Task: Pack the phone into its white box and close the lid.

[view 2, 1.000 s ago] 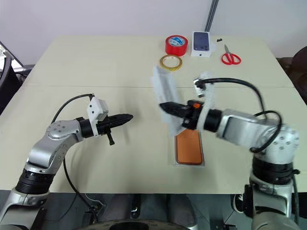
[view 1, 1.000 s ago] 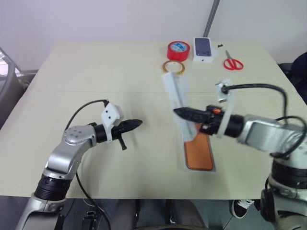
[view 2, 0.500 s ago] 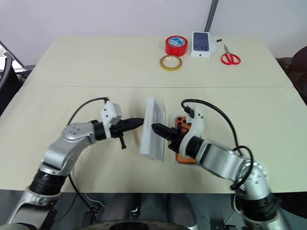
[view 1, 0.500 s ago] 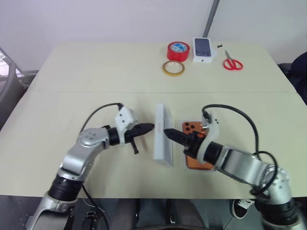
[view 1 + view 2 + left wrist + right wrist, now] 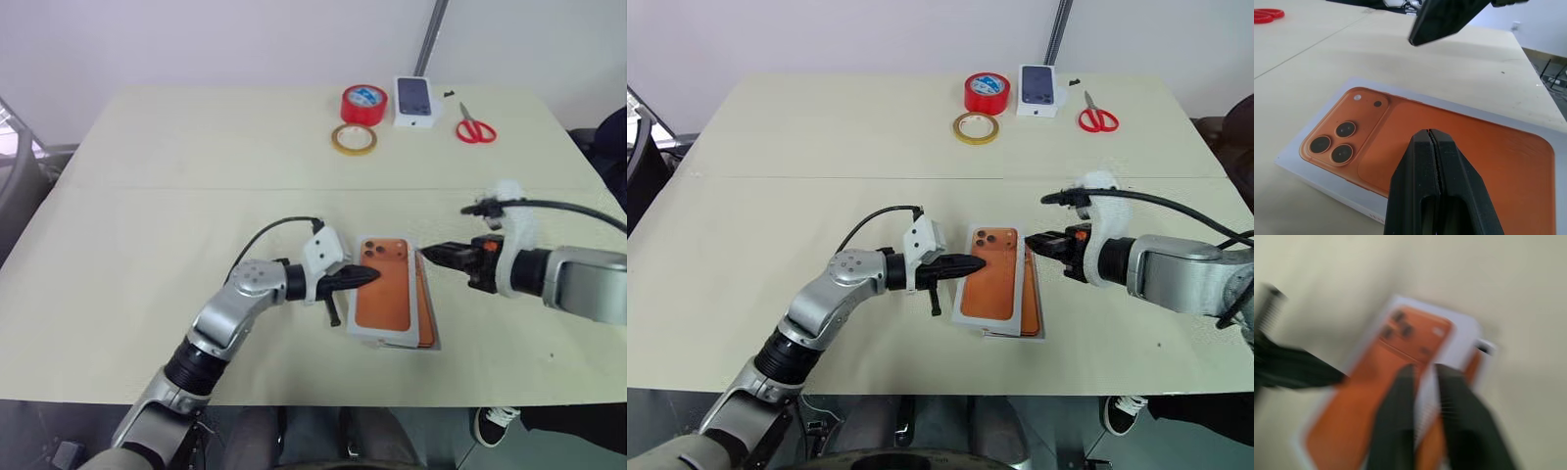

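- Since a second ago, the lid point(image 5: 384, 294) has dropped from the right gripper point(image 5: 423, 253) onto the white box point(image 5: 432, 344), lying flat but skewed.
- An orange strip of the phone point(image 5: 425, 315) shows inside the box, past the lid's edge.
- Left gripper point(image 5: 370, 277), closed and empty, has its tips over the lid's top; the right one, slightly open and empty, hangs just beside the box.
- Risk: a sideways push could slide the box or jam the lid crooked on its rim.
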